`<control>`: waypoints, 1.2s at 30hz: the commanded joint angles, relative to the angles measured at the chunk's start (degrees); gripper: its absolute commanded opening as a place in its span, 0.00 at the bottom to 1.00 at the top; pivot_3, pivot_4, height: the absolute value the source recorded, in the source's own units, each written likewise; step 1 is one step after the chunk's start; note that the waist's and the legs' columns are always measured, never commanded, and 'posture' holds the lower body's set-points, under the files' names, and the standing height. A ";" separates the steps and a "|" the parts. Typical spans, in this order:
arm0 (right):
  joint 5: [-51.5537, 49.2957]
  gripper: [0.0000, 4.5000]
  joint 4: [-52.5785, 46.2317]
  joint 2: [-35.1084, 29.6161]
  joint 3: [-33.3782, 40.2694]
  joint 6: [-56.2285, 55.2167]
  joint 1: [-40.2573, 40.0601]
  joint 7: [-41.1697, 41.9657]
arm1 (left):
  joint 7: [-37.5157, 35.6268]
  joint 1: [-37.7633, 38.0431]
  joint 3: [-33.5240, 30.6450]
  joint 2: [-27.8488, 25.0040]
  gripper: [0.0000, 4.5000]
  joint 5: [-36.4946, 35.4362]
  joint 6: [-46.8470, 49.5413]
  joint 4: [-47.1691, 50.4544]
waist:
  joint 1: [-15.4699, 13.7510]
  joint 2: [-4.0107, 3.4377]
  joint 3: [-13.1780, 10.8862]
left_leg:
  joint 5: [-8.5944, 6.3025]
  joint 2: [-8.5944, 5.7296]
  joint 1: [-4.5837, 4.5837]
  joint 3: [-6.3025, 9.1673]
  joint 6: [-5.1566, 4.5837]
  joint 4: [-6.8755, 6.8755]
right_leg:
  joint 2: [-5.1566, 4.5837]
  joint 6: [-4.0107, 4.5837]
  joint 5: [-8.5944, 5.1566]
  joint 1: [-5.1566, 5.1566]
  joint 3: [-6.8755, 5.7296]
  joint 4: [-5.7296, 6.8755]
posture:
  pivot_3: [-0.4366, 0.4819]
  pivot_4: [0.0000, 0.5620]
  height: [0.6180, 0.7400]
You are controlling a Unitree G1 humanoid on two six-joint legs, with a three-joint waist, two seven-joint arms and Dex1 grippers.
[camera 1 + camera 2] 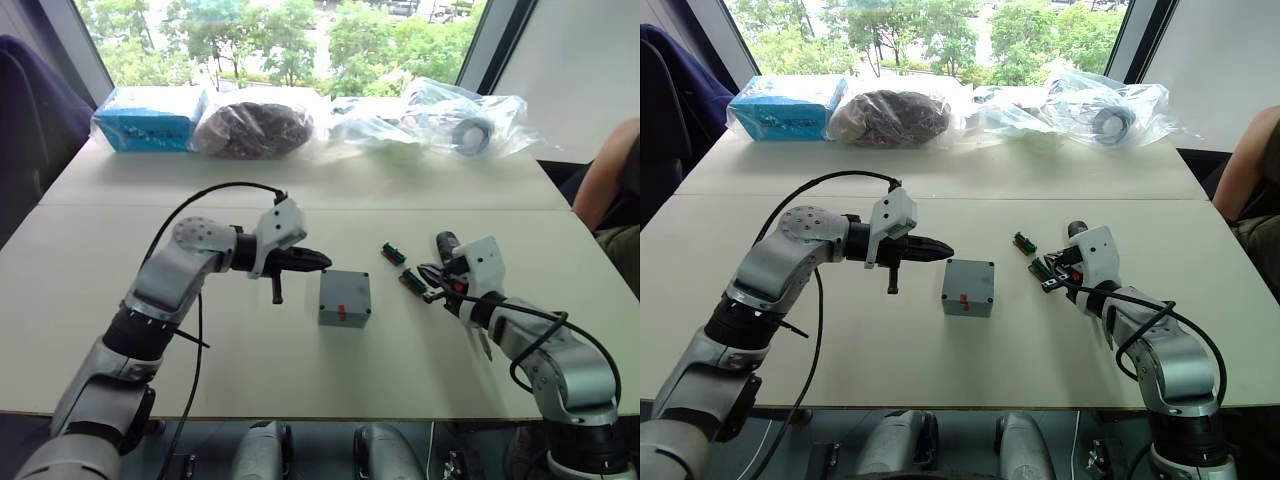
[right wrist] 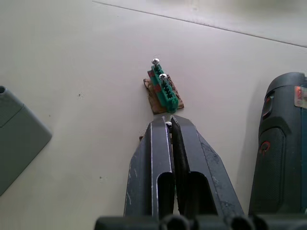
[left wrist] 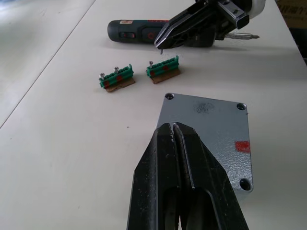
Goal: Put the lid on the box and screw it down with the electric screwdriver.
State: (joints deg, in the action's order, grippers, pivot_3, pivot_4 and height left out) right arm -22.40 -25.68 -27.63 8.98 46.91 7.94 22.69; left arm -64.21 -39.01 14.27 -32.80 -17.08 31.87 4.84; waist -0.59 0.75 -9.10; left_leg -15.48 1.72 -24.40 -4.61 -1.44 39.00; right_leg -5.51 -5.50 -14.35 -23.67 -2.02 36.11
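The grey box [image 1: 345, 298] stands mid-table with the lid [image 3: 206, 129] seated on top. Screw heads show in all four of the lid's corners, and there is a red mark near one edge. My left gripper [image 1: 322, 262] hovers just left of the box, shut and empty, with its fingertips [image 3: 172, 127] over the lid's edge. My right gripper [image 2: 169, 123] is shut above the nearer of two green screw holders [image 1: 410, 283]. A small silvery glint sits at its tips; whether it is gripped is unclear. The electric screwdriver [image 3: 139, 32] lies flat on the table beside the right gripper.
The second green holder [image 2: 164, 90] carries two upright screws. A blue packet [image 1: 150, 120] and several plastic bags [image 1: 460, 125] line the table's far edge. A person's arm [image 1: 612, 180] is at the right. Open tabletop lies in front of the box.
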 commanded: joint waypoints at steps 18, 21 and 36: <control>-4.85 0.01 -5.19 1.89 -10.46 -1.91 4.08 4.72 | 2.35 6.19 -5.62 -4.01 0.00 -6.16 5.92 6.82 | 0.04 -0.02 -0.02 | 0.00 0.00 -0.01 0.00 0.00 0.00 | -0.03 0.01 0.00 -0.01 -0.01 0.01 | 0.48 0.27 1.00; -3.79 0.01 -4.48 1.35 -11.25 -2.75 3.69 4.94 | 2.57 6.28 -5.59 -4.14 0.00 -6.69 6.38 7.49 | 0.06 -0.02 -0.02 | 0.00 0.00 -0.01 -0.01 0.00 -0.01 | -0.02 0.01 0.00 -0.02 -0.01 0.01 | 0.48 0.27 1.00; -4.29 0.01 -3.79 2.79 -8.98 -3.47 3.33 3.93 | 2.77 5.59 -5.00 -4.34 0.00 -6.95 6.71 7.45 | -0.01 -0.02 -0.02 | 0.00 0.00 -0.01 -0.01 0.00 0.00 | -0.03 0.01 0.00 -0.01 -0.01 0.00 | 0.48 0.27 1.00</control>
State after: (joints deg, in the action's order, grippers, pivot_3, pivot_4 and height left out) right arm -25.88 -28.36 -25.28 -1.38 44.05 10.98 26.75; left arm -61.26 -32.29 10.06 -36.87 -23.27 38.68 11.13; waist -0.60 0.73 -9.12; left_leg -15.48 1.72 -24.41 -4.62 -1.44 38.99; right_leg -5.53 -5.48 -14.35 -23.68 -2.03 36.11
